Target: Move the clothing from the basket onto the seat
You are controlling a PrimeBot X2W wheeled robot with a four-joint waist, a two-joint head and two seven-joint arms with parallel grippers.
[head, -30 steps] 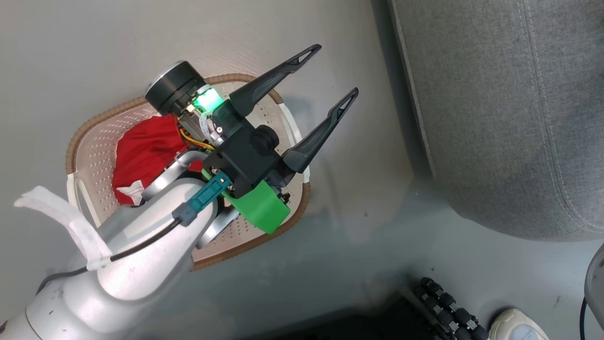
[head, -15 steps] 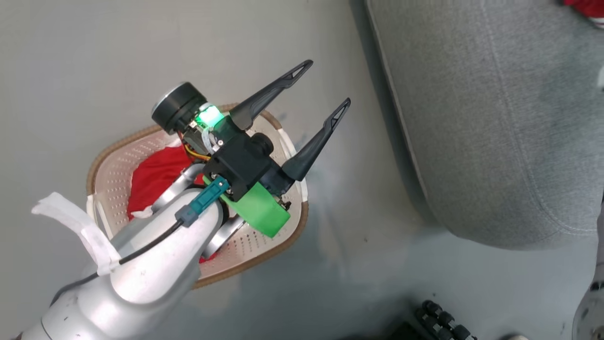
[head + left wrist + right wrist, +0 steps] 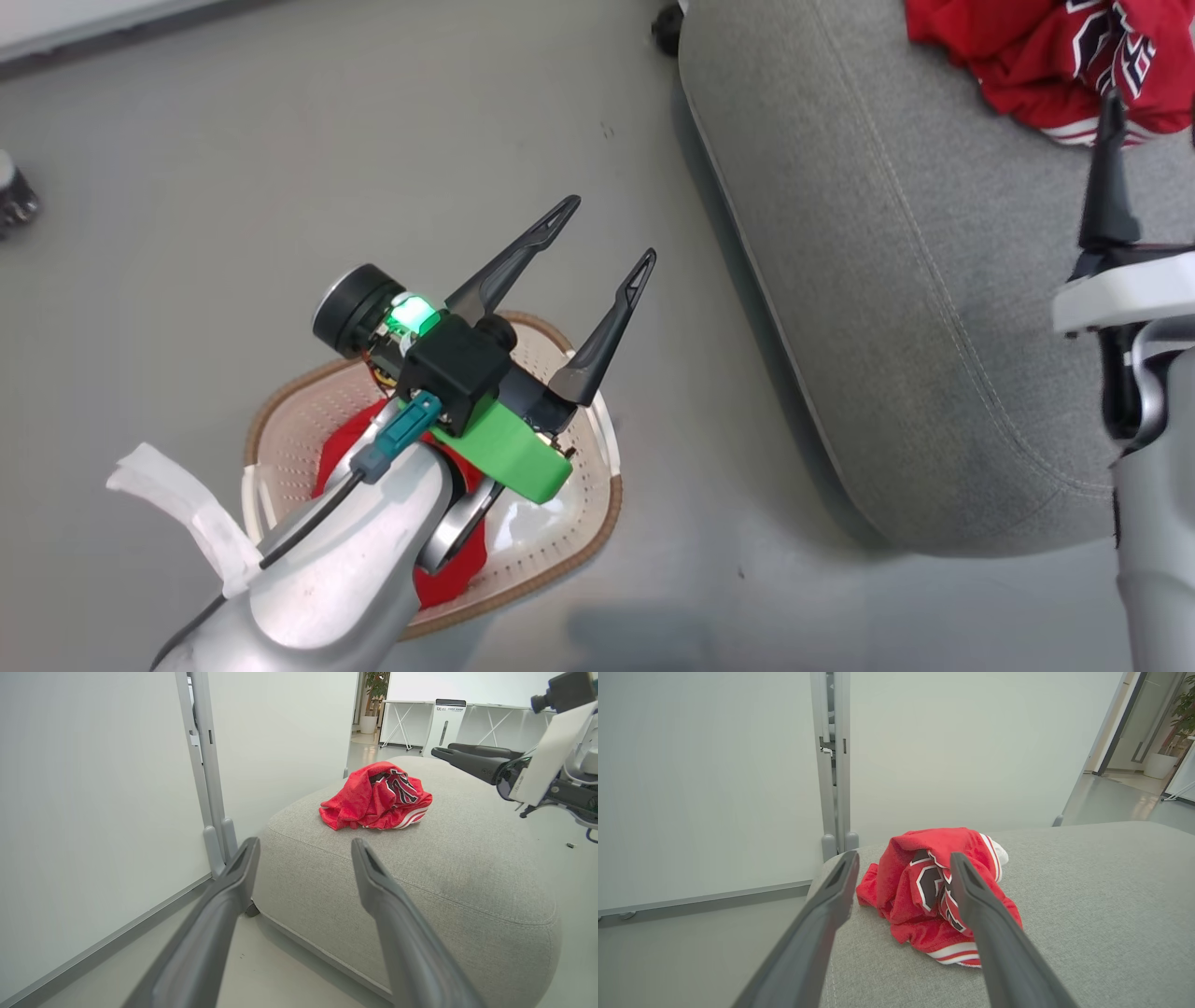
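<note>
You see grey floor (image 3: 280,187) and white wall panels (image 3: 93,788) around the seat (image 3: 887,280), jersey (image 3: 901,891) lettering unreadable, left gripper (image 3: 609,228) and right gripper (image 3: 903,857) both spread.

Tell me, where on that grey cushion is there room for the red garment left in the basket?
Most of the seat is bare: the whole stretch from its edge nearest the basket up to the jersey. The part around the jersey is crowded, with the right pincer hovering close to it.
</note>
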